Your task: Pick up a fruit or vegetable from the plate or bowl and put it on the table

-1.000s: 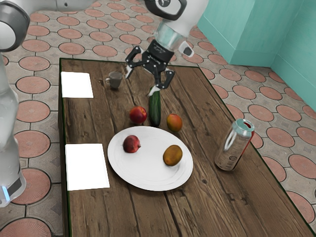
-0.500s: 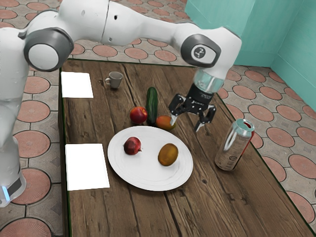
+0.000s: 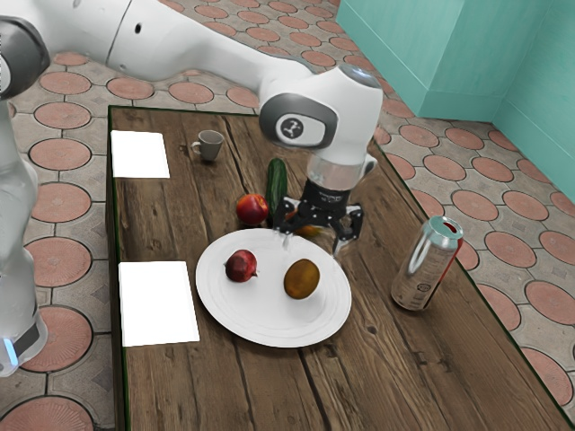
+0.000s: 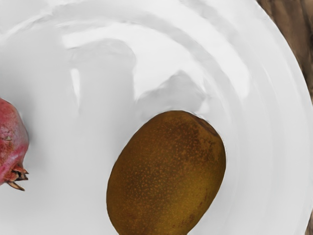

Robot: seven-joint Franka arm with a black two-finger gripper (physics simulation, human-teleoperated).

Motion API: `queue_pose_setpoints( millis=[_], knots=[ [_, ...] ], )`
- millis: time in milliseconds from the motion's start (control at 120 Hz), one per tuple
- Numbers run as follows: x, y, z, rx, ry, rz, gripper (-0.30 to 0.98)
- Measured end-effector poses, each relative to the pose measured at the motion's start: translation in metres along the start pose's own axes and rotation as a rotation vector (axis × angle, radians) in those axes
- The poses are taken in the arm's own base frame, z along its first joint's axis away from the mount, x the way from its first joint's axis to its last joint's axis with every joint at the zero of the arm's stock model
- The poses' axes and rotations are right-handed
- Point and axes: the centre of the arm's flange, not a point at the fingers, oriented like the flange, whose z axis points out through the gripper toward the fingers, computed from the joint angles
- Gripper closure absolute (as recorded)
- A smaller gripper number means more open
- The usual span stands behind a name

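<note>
- My gripper (image 3: 312, 249) hangs above the plate (image 3: 216, 310), its 2 jaws spread wide, with nothing in their grasp.
- The brown kiwi (image 3: 302, 279) lies on the plate, near my fingertips and apart from them.
- 1 pomegranate (image 3: 240, 266) shares that plate, apart from the kiwi.
- On the table (image 3: 377, 377) I see 1 red fruit (image 3: 252, 209) just beside the cucumber (image 3: 277, 184).
- 1 can (image 3: 426, 268) stands upright toward the exterior view's right.

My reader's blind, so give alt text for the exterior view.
The arm's open gripper hovers above a white plate holding a pomegranate and a brown fruit, on a wooden table with a cucumber, red fruit, mug and can.
</note>
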Motion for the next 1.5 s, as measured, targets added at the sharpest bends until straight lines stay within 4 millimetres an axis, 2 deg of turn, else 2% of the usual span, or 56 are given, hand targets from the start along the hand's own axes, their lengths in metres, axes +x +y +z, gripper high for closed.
queue_pose_setpoints(
  millis=[92,142,300,358,408,492,583,717,992,1500],
  knots=[
    [0.054,-0.008,-0.004,-0.017,0.017,-0.056,0.00],
    [0.068,-0.013,-0.005,-0.022,0.029,-0.059,0.00],
    [0.052,-0.017,0.002,-0.018,0.048,0.029,0.00],
    [0.052,-0.024,0.007,-0.008,0.055,0.045,0.00],
    [0.040,-0.033,0.008,-0.007,0.067,0.080,0.00],
    [0.034,-0.035,0.014,-0.002,0.074,0.119,0.00],
    [0.035,-0.029,0.028,0.014,0.068,0.144,0.00],
    [0.035,-0.028,0.037,0.015,0.065,0.173,0.00],
    [0.045,-0.026,0.047,0.017,0.058,0.200,0.00],
    [0.053,-0.009,0.081,0.028,0.035,0.238,0.00]
  ],
)
